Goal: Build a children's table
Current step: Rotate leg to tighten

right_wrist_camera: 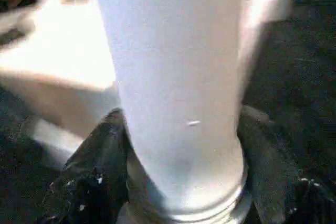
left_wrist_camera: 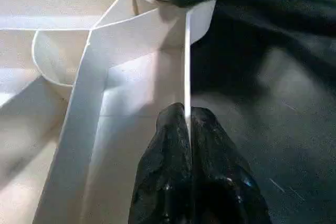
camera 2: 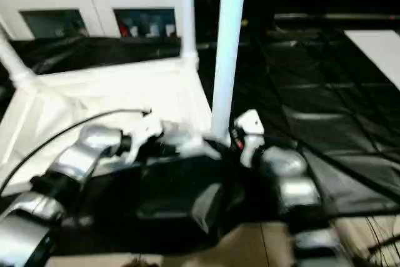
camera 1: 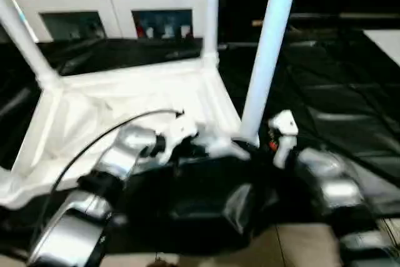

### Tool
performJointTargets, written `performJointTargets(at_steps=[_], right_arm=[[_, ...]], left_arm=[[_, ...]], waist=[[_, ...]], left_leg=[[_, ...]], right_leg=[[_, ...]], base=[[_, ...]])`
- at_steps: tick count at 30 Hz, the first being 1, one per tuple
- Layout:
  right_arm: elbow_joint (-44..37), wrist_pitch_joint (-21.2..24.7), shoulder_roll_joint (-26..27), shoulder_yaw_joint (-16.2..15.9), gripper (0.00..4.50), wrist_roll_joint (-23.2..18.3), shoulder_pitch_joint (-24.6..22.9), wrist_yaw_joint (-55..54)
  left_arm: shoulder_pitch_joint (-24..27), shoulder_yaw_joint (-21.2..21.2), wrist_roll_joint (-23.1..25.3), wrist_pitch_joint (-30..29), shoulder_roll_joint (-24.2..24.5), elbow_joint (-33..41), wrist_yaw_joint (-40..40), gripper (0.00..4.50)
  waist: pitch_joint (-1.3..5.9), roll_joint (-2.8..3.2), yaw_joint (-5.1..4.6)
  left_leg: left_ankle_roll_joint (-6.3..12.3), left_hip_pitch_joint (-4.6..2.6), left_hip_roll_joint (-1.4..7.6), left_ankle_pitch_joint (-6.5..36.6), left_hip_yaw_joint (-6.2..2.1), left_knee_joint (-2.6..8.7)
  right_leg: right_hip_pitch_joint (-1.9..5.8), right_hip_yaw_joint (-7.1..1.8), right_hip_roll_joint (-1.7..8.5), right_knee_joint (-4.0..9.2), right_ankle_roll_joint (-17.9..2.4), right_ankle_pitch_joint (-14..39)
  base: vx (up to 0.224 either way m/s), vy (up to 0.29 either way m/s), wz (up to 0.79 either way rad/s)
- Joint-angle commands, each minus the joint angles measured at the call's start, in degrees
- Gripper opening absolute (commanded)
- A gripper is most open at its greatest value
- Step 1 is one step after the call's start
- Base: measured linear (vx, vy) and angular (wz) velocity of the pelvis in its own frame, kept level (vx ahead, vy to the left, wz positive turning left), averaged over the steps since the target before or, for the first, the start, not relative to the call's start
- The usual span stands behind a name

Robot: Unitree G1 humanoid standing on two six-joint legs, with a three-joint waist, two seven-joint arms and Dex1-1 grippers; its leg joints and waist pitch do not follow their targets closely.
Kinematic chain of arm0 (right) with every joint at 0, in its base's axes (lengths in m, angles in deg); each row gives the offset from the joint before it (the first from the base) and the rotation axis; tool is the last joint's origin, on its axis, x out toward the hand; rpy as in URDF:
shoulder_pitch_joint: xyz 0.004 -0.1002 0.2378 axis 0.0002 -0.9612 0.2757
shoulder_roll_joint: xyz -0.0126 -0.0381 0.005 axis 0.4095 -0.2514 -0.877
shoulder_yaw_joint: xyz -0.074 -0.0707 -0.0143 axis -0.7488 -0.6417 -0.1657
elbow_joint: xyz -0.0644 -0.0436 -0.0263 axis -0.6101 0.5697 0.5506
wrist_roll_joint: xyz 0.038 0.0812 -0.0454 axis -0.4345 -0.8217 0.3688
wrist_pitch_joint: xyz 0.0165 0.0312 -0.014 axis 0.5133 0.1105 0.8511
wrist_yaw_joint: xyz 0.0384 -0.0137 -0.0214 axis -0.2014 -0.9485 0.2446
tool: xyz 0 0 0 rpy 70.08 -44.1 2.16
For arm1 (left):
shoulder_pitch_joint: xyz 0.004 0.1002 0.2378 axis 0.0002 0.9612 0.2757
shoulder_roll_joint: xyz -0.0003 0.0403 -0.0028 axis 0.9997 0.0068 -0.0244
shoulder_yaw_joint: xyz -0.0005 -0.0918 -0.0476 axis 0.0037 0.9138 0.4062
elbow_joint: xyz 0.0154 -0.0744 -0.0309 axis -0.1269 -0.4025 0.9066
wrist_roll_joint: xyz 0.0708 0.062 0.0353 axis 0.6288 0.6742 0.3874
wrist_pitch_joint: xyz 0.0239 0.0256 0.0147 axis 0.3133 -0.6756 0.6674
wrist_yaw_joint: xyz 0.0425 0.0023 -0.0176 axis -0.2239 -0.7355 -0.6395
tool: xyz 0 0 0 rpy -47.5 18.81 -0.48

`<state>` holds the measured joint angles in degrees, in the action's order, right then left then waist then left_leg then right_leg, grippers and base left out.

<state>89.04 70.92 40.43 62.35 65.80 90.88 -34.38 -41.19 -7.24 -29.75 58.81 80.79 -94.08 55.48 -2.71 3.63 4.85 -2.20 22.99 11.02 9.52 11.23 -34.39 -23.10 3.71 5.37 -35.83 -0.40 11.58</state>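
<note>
**White plastic table upside down, one leg between the right fingers**

Head views: white, smooth plastic makes up the tabletop (camera 1: 125,101), which lies upside down on a black, creased sheet (camera 1: 337,92) spread over a work table. Its raised rim stands up like a shallow wall around the underside. Three round tapered legs rise from rounded corner sockets: a far left leg (camera 1: 22,39) leaning outward, a far right leg (camera 1: 211,10) upright, and a thicker-looking near leg (camera 1: 270,48) at the corner closest to the robot. Both silver forearms reach in from below. The left gripper (camera 1: 187,130) sits at the near rim, and the right gripper (camera 1: 265,145) is at the foot of the near leg. Behind stands a white cabinet (camera 1: 112,4) with glass doors.

Left wrist view: the two black, rubbery fingers (left_wrist_camera: 168,182) are pinched tight on the thin upright edge of the rim (left_wrist_camera: 187,72), one on each side of it. Beyond them the rim curves into a rounded socket (left_wrist_camera: 157,30) that holds the base of a leg.

Right wrist view: the near leg (right_wrist_camera: 173,77) is a smooth matt cylinder ending in a ringed collar. The right gripper's black fingers (right_wrist_camera: 94,177) stand spread on either side of it, close against its base; whether they press on it I cannot tell.
</note>
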Motion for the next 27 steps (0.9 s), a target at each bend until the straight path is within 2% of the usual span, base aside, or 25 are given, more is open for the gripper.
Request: performJointTargets(at_steps=[1,2,3,4,5,6,8,10,13,16,17,19,22,24,25,27], right_arm=[[0.23,0.06,3.24,0.82,2.65,-1.3,1.03,-7.22],[3.3,-0.74,6.6,1.59,2.63,2.26,2.19,-19.04],[4.5,-1.06,7.58,1.66,2.61,3.71,2.68,-23.21],[5.64,-1.16,8.28,1.54,2.6,4.88,3.21,-26.44],[7.62,-0.75,10.0,1.98,2.59,6.35,4.36,-33.46],[7.62,-0.75,10.0,1.98,2.59,6.35,4.36,-33.46],[8.54,-0.52,11.99,2.51,2.59,6.99,5.29,-37.69],[7.52,-1.37,12.8,1.36,2.59,8.02,5.51,-35.63],[6.77,-2.11,12.05,-0.07,2.59,9.57,5.09,-34.37],[5.44,-2.8,11.87,-0.07,2.59,8.91,4.09,-33.32],[3.72,-3.16,11.47,0.0,2.94,8.46,3.18,-32.75],[1.63,-3.18,10.83,-0.52,3.29,8.32,2.23,-31.76],[-1.31,-2.58,9.47,-0.75,3.5,9.22,0.89,-31.39],[-3.37,-1.72,7.98,-0.47,3.7,9.26,-0.14,-30.22],[-4.11,-1.29,7.33,-0.46,3.7,9.13,-0.52,-29.33],[-8.41,-0.37,3.46,-1.17,3.7,8.02,-2.88,-22.77]], left_arm=[[-1.21,-0.07,0.61,1.08,-1.99,-1.45,-3.16,0.0],[-2.56,-0.02,1.15,1.3,-3.52,-3.57,-6.1,0.0],[-2.95,-0.08,1.31,1.38,-4.01,-4.17,-6.8,0.0],[-3.32,-0.12,1.53,1.51,-4.49,-4.72,-7.73,0.0],[-4.08,-0.12,1.93,1.6,-5.56,-5.93,-9.33,0.0],[-4.08,-0.12,1.93,1.6,-5.56,-5.93,-9.33,0.0],[-5.11,-0.26,2.68,2.25,-6.62,-7.65,-11.01,0.0],[-6.08,-0.43,3.22,3.07,-7.34,-9.07,-11.92,0.0],[-6.45,-0.59,3.29,4.23,-7.41,-10.02,-11.39,0.0],[-6.33,-0.67,3.31,4.97,-7.17,-10.5,-10.87,0.0],[-6.19,-0.7,3.29,5.26,-6.98,-10.52,-10.67,0.0],[-6.17,-0.66,3.33,5.7,-6.9,-10.8,-10.6,0.0],[-6.42,-0.33,3.36,6.76,-7.13,-11.67,-10.5,0.0],[-6.47,-0.14,3.31,7.46,-7.31,-11.9,-10.46,0.0],[-6.49,-0.08,3.31,7.77,-7.39,-11.97,-10.46,0.0],[-6.4,0.26,3.07,8.41,-7.5,-11.88,-10.58,0.0]], waist=[[4.12,-0.39,-0.02],[4.11,-0.29,-0.12],[4.09,-0.07,-0.4],[4.05,-0.17,-0.66],[3.99,0.07,-0.73],[3.99,0.17,-0.77],[3.9,-0.08,-0.86],[3.89,0.06,-0.99],[3.92,0.06,-0.85],[3.97,0.05,-0.84],[4.02,0.16,-0.73],[4.13,0.04,-0.41],[4.18,-0.09,0.04],[4.04,-0.37,0.16],[3.98,-0.2,0.24],[3.98,-0.28,0.33]], left_leg=[[1.93,-1.43,2.1,12.62,-1.39,4.27],[1.63,-1.53,2.21,12.23,-1.42,4.34],[0.93,-1.58,2.0,11.77,-1.32,4.35],[0.26,-1.58,1.83,12.3,-1.35,4.45],[0.03,-1.63,1.84,13.43,-1.34,4.46],[-0.05,-1.67,1.82,13.78,-1.34,4.53],[0.05,-1.71,1.84,14.6,-1.33,4.66],[0.19,-1.77,1.79,15.57,-1.34,4.73],[0.87,-1.62,1.93,15.01,-1.38,4.73],[1.35,-1.62,1.95,14.35,-1.35,4.66],[1.81,-1.67,1.95,14.06,-1.32,4.61],[2.56,-1.67,2.0,13.01,-1.27,4.45],[3.48,-1.58,1.92,11.18,-1.18,4.27],[3.57,-1.53,1.91,11.69,-1.17,4.35],[3.52,-1.54,1.99,12.03,-1.21,4.39],[3.49,-1.56,2.04,12.47,-1.27,4.43]], right_leg=[[2.56,-2.09,3.31,4.39,-13.6,6.34],[2.43,-2.14,3.29,4.36,-13.58,5.76],[2.31,-2.12,3.15,4.35,-13.68,4.79],[2.4,-2.02,3.13,4.39,-13.65,5.24],[2.44,-2.08,3.25,4.54,-13.48,6.04],[2.43,-2.09,3.24,4.58,-13.39,6.23],[2.55,-2.12,3.24,4.79,-12.94,6.78],[2.47,-2.15,3.18,4.94,-12.45,7.45],[2.76,-2.16,3.25,4.79,-12.34,5.8],[2.78,-2.18,3.29,4.73,-12.76,4.35],[2.87,-2.15,3.26,4.68,-12.85,3.51],[2.99,-2.17,3.32,4.62,-12.77,2.38],[2.96,-2.15,3.35,4.54,-12.84,1.25],[2.99,-2.15,3.38,4.75,-12.51,3.21],[2.95,-2.18,3.42,4.83,-12.19,4.64],[3.05,-2.14,3.37,4.96,-11.72,5.7]], base=[[0.0,0.0,0.0],[0.0,0.0,0.0],[0.0,0.0,0.0],[0.0,0.0,0.0],[0.0,0.0,0.0],[0.0,0.0,0.0],[0.0,0.0,0.0],[0.0,0.0,0.0],[0.0,0.0,0.0],[0.0,0.0,0.0],[0.0,0.0,0.0],[0.0,0.0,0.0],[0.0,0.0,0.0],[0.0,0.0,0.0],[0.0,0.0,0.0],[0.0,0.0,0.0]])
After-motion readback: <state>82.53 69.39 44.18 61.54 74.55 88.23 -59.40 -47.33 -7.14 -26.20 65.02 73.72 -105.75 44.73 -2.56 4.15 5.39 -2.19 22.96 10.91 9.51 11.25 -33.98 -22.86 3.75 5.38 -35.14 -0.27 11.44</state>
